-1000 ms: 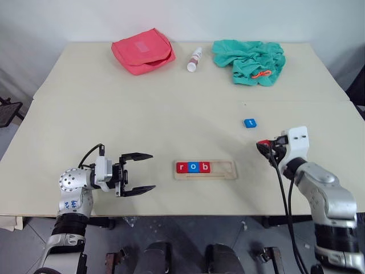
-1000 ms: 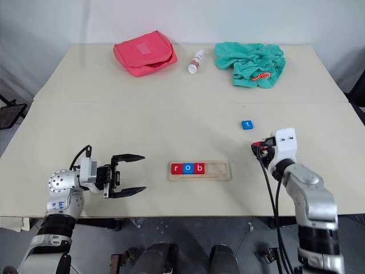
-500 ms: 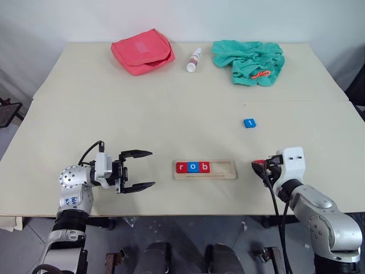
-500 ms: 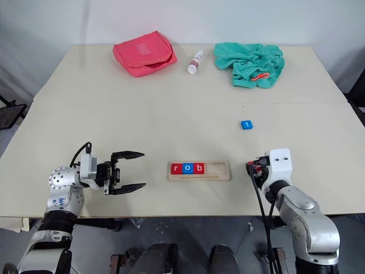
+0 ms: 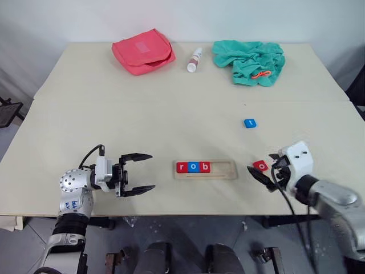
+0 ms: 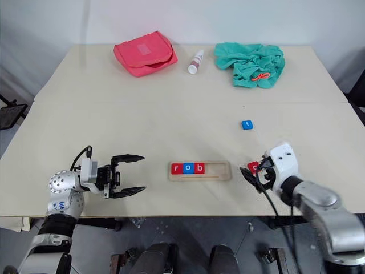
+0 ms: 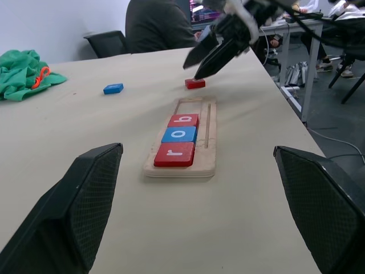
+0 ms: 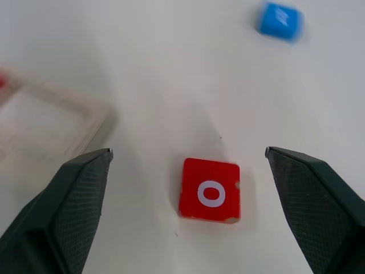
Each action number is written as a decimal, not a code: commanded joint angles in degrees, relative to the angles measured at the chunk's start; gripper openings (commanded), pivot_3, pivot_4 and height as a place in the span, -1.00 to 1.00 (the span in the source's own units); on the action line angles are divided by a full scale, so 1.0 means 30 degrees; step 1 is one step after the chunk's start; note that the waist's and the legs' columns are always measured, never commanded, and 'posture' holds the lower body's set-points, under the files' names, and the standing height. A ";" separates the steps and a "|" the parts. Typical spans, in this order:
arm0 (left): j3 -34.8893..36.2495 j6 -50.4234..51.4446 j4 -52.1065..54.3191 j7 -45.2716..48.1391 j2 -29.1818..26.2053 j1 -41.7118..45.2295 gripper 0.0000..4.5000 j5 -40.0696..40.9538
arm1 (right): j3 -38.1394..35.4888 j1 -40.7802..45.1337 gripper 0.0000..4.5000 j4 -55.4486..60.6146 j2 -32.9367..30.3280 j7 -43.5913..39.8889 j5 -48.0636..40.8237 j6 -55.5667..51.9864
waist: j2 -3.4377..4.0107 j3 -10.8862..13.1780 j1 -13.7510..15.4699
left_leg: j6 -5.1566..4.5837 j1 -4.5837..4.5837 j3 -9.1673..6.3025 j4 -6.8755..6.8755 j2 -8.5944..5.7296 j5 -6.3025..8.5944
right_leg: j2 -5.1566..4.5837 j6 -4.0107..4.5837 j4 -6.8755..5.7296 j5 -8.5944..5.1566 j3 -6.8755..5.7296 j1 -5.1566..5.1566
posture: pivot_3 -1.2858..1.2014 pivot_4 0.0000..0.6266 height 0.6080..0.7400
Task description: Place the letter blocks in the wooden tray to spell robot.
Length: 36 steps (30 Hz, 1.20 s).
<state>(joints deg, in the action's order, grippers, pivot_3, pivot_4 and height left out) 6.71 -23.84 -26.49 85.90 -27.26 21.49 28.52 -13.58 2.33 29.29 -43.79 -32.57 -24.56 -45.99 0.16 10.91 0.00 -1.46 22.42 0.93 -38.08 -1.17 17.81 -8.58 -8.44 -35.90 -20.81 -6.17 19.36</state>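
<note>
Beige table (image 5: 171, 108), white wall behind. Wooden tray (image 5: 205, 169) near edge; red o block (image 5: 260, 165) flat, right of it. Right gripper (image 5: 263, 171) and left gripper (image 5: 138, 173) both spread, empty.

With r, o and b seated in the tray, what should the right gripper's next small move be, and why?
Probably close the right gripper on the red o block. It lies flat on the table between the open fingers, just right of the wooden tray, whose fourth slot is empty. The blue t block can wait.

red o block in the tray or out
Out: the red o block lies flat on the table, beside the wooden tray.
</note>
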 commanded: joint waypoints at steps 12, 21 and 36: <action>0.0349 -0.0135 0.3182 -0.1377 0.0347 -0.2417 1.00 0.0308 | 0.7404 0.8548 0.99 -1.2965 -0.5452 -1.3772 0.5659 1.3132 | -0.0009 0.0001 -0.0073 | 0.0001 -0.0007 0.0035 -0.0013 0.0015 0.0000 | -0.0010 0.0000 0.0019 0.0000 -0.0006 -0.0002 | 0.03 -0.52 1.00; 0.0580 0.0120 0.4788 -0.2444 0.0109 -0.3799 1.00 0.0272 | 0.9967 1.3148 0.99 -2.0003 -0.3589 -1.6670 0.8492 1.8651 | -0.0010 0.0001 -0.0045 | 0.0001 0.0006 0.0015 -0.0030 0.0017 0.0000 | -0.0015 0.0000 0.0024 0.0000 -0.0032 -0.0007 | 0.03 -0.52 1.00; 0.0426 0.0360 0.5073 -0.2898 -0.0005 -0.3726 1.00 0.0221 | 0.9737 1.4019 -0.36 -2.1546 -0.2758 -1.7594 0.8799 1.8098 | -0.0024 -0.0008 -0.0050 | 0.0003 -0.0053 -0.0031 -0.0074 0.0023 0.0000 | -0.0007 0.0000 0.0061 0.0000 -0.0068 -0.0141 | 0.03 -0.52 1.00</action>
<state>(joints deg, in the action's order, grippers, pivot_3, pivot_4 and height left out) 7.93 -22.76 -12.26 77.22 -26.50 9.94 28.62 17.04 44.65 -35.94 -52.35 -85.91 1.56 10.10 0.09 10.88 -0.15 -1.45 22.26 0.81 -38.30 -1.10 17.81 -8.60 -8.44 -35.67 -20.81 -6.40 18.90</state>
